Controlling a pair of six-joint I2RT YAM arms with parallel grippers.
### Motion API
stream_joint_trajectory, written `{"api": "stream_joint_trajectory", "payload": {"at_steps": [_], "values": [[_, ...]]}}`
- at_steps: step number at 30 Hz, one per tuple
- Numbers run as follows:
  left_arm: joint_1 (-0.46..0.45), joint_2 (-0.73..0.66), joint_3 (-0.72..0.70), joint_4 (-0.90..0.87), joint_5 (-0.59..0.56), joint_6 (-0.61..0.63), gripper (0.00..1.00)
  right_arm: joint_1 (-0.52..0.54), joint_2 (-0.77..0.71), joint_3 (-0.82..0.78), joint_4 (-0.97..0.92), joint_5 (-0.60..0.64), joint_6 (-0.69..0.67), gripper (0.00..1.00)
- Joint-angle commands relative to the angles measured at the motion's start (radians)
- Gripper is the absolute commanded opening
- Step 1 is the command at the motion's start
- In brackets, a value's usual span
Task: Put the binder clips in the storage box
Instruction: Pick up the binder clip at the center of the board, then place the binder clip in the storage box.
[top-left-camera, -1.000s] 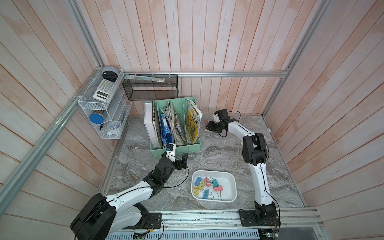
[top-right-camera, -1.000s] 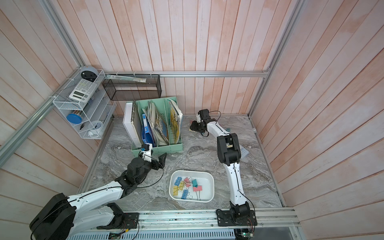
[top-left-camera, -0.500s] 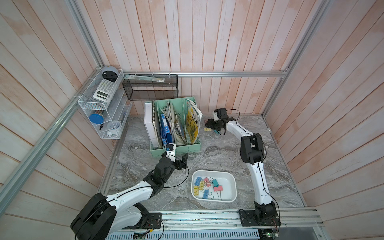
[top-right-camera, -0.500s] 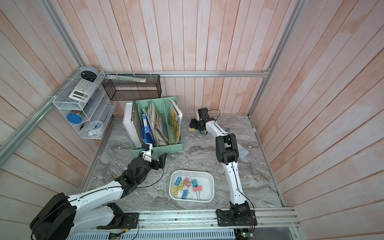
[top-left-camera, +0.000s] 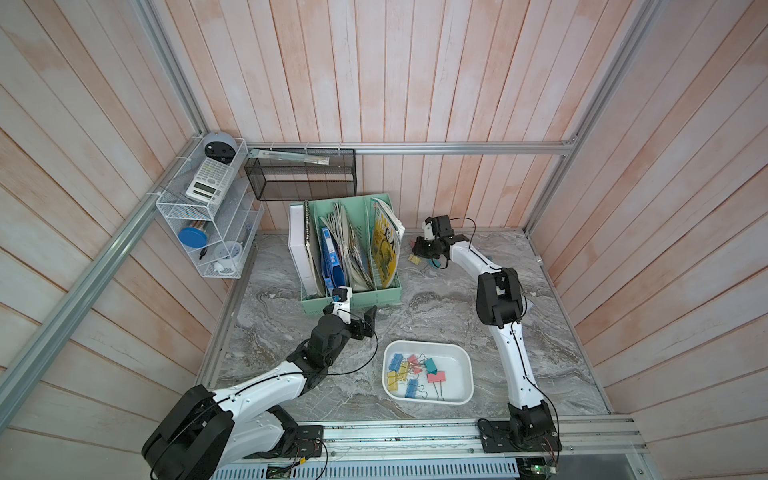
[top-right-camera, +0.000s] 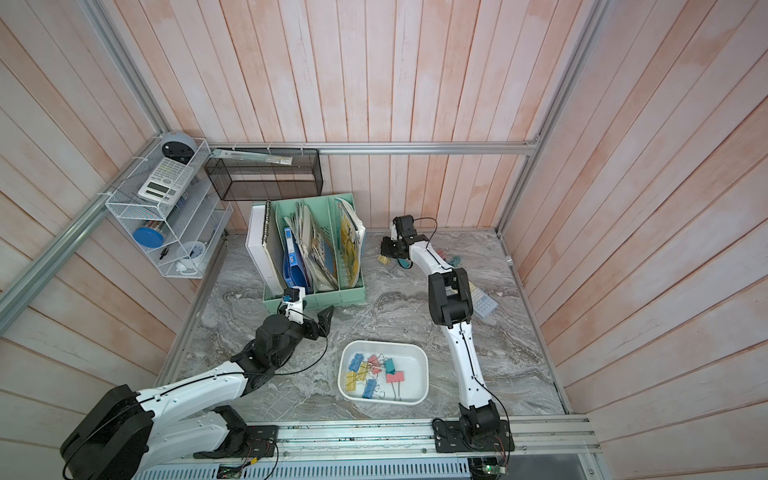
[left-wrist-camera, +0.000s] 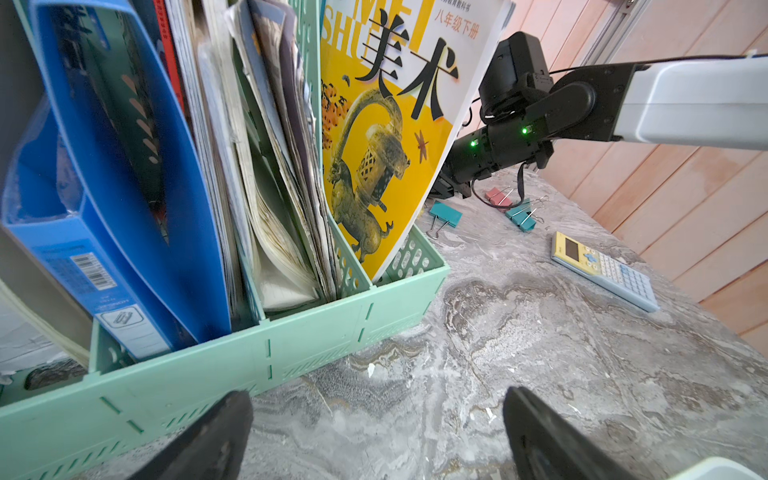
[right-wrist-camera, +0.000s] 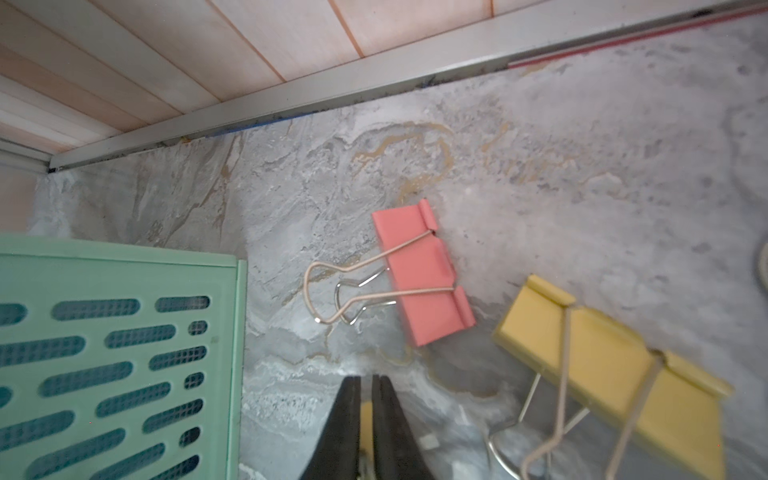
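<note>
Storage box (top-left-camera: 455, 376) sits near the front edge of the marble surface (top-left-camera: 436, 307), between the two arm bases. A cluster of binder clips (top-left-camera: 411, 374) lies in its left half: blue, yellow, pink and teal, wire handles crossing.

More clips lie loose by the far edge, right of the mint file holder (top-left-camera: 353, 297). Right wrist view: pink clip (right-wrist-camera: 422, 272) flat on the surface, handles pointing toward the file holder. Yellow clip (right-wrist-camera: 602, 374) just beside it, blurred. Left wrist view adds a teal clip (left-wrist-camera: 445, 214) by the holder's far right corner and a calculator (left-wrist-camera: 602, 270) toward the right edge.

Right gripper (right-wrist-camera: 365, 380) is low over this loose group, jaws drawn together to a thin slit. A bit of yellow shows behind the slit; cannot tell whether anything is pinched there.

Left gripper (left-wrist-camera: 376, 401) is at the file holder's front wall. Its jaws are spread wide with nothing between them, bare surface visible in the gap.
</note>
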Motion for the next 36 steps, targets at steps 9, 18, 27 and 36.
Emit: {"api": "stream_joint_trajectory", "payload": {"at_steps": [9, 18, 27, 36], "values": [[0.003, -0.014, 0.008, 0.031, 0.029, 0.002, 1.0, 0.019, -0.442, -0.589, 0.28, 0.035, 0.058, 0.0], [0.003, -0.026, -0.004, 0.098, 0.159, -0.001, 1.0, 0.203, -1.27, -1.392, 0.38, 0.199, 0.105, 0.0], [-0.069, 0.01, 0.205, -0.164, 0.085, -0.093, 0.92, 0.558, -1.619, -1.73, 0.21, 0.377, 0.227, 0.01], [-0.274, 0.458, 0.716, -0.392, -0.119, -0.029, 0.71, 0.545, -1.78, -1.648, -0.117, 0.59, 0.243, 0.56]]}}
